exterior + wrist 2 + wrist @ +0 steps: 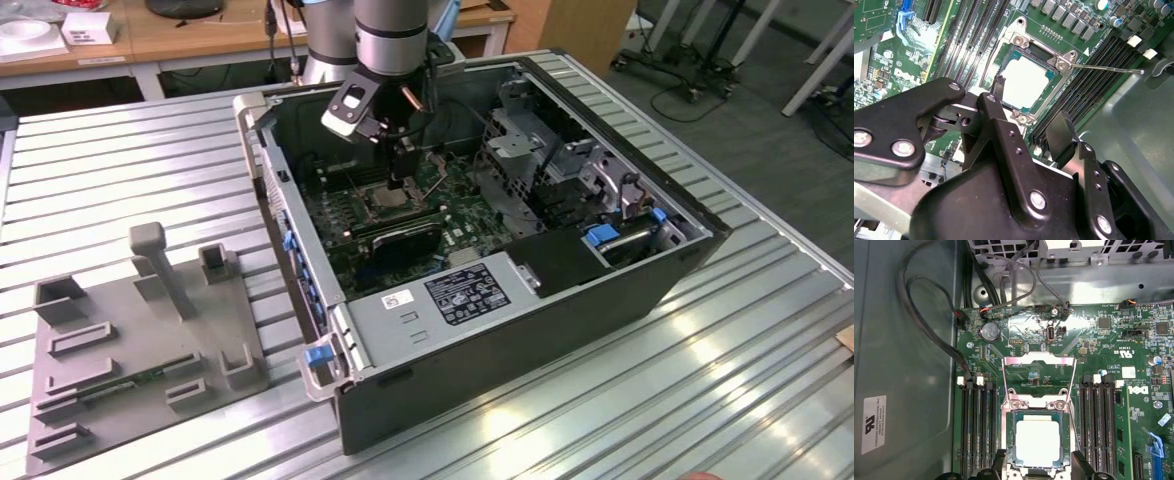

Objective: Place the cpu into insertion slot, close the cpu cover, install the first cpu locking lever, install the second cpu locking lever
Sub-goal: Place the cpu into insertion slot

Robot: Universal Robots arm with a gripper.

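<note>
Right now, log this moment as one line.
cpu lying in insertion slot | cpu cover open, swung up | gripper open, empty, fingers either side of cpu

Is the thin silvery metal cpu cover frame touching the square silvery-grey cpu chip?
Apart. In the first wrist view the thin silvery cpu cover stands open, clear of the bare square silvery-grey cpu.

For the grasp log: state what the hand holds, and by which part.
Nothing: the hand is open, its fingers apart on either side of the cpu, which lies in the insertion slot.
</note>
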